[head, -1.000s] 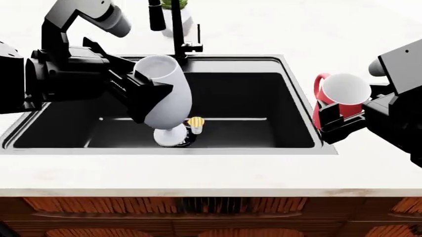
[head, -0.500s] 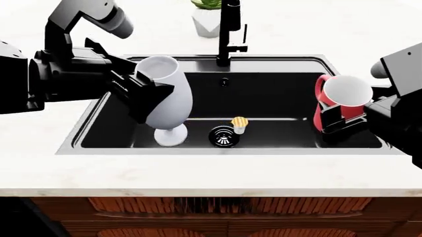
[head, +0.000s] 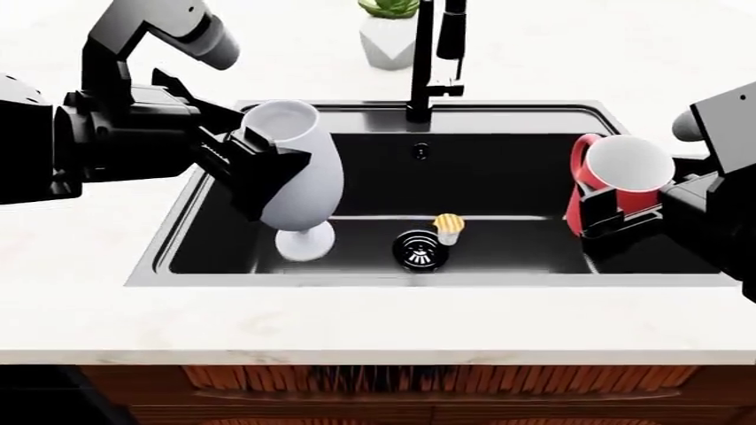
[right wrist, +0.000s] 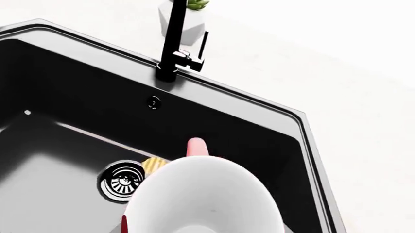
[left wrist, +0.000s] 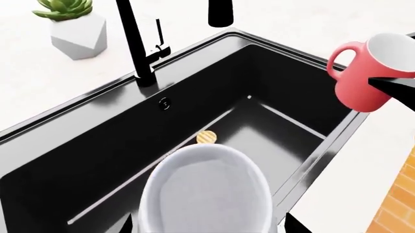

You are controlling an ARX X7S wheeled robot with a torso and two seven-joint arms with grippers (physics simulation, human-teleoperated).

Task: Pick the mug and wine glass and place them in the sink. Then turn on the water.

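Observation:
The pale grey-white wine glass hangs tilted over the left part of the black sink, its foot low in the basin. My left gripper is shut on its bowl. In the left wrist view the wine glass rim fills the lower part. The red mug hangs over the sink's right end, with my right gripper shut on it. The mug shows its white inside in the right wrist view. No water is in view at the tall black faucet.
A chrome drain sits mid-basin with a small yellow object beside it. A white faceted plant pot stands behind the faucet on the marble countertop. Wooden cabinet fronts run below the counter edge.
The sink, faucet and pot have slid right in the head view while both arms keep their pose. The mug now hangs over the basin rather than the counter. The glass foot is left of the drain.

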